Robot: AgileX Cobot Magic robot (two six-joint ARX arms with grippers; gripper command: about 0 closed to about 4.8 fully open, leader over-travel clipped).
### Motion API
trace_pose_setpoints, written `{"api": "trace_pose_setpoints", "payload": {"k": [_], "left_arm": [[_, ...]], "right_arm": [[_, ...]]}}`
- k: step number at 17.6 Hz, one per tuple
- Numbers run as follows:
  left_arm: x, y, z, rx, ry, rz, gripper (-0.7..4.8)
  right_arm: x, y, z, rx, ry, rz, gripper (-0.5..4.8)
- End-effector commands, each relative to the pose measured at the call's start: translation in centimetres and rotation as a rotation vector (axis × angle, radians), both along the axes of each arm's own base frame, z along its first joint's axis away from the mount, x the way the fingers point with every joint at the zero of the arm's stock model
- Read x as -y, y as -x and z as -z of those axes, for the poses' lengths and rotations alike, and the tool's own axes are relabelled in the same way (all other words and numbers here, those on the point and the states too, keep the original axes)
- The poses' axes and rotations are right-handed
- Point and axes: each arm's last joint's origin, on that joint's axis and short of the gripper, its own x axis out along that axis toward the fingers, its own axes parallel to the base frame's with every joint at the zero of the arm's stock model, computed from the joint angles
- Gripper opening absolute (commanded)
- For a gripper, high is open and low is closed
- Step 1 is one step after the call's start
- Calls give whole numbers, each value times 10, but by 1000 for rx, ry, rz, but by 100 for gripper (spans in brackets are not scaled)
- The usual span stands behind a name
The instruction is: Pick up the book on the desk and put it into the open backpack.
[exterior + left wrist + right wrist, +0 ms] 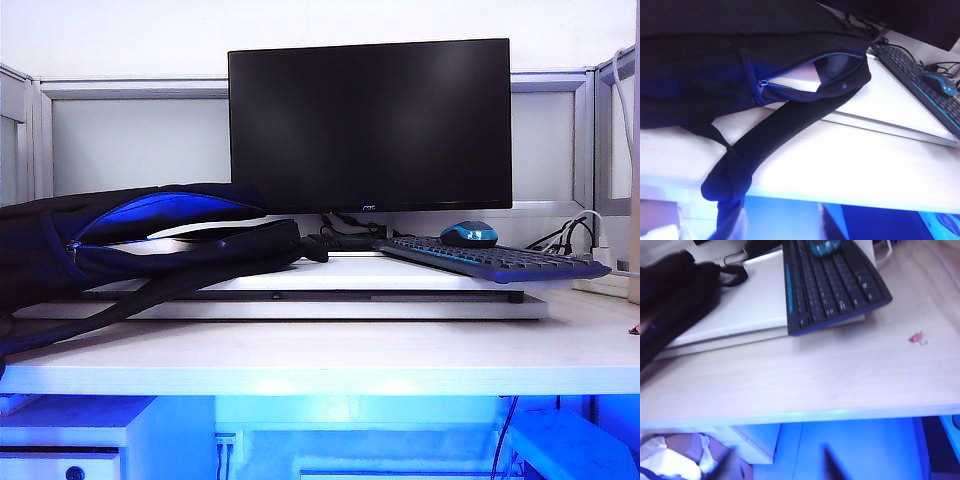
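Observation:
The black backpack [150,240] lies on its side at the left of the white desk [330,360], its blue-lined mouth open. In the left wrist view a pale pinkish book [802,77] shows inside that opening, and a strap [770,135] hangs over the desk's front edge. Neither gripper appears in the exterior view. The left gripper [782,232] is higher than the desk top, its blurred fingers apart with nothing between them. My right gripper [777,470] is also higher than the desk top [790,415], open and empty.
A black monitor [370,125] stands at the back. A black and blue keyboard [490,260] and a blue mouse [468,234] rest on a raised white board [400,290]. A small pink scrap [916,338] lies on the desk at the right. Cables trail at the far right.

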Motion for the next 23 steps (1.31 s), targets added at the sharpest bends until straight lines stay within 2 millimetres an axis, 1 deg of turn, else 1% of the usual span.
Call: {"api": "trace_pose_setpoints", "payload": {"k": [1,2,3,5,6,7,10,11,12,14,16,19,23], "left_arm": [[0,-3,7,15,-36,11,212],[0,-5,12,6,-43,17,209],[1,-6,17,-7,-45,25,194],[8,-9,29,-18,-92,113,95],[11,-9,31,-11,-131,157,12],[13,-9,31,9,-162,172,-5],[13,-11,27,68,-249,126,-5],[13,-11,27,77,-288,128,-5],[13,-12,30,73,-296,127,-6],[13,-14,41,52,-309,122,-6],[13,-14,41,72,-374,139,-5],[13,-14,42,71,-369,143,-5],[13,-15,42,57,-328,126,-5]], "right_arm": [[-1,-4,10,4,5,-2,187],[-1,-6,18,-20,8,-2,184],[-1,-7,25,-40,11,-3,147],[-2,-10,35,-53,13,-3,26],[-2,-11,35,-27,14,-4,-6],[-2,-12,32,8,32,0,-6],[0,-13,28,69,102,46,-6],[0,-13,28,84,166,31,-6],[0,-13,30,94,224,9,-6],[-1,-14,38,76,316,-35,-6],[-1,-14,38,85,344,-51,-6],[0,-14,38,88,389,-29,-6],[-1,-14,38,89,386,-39,-5]]}}
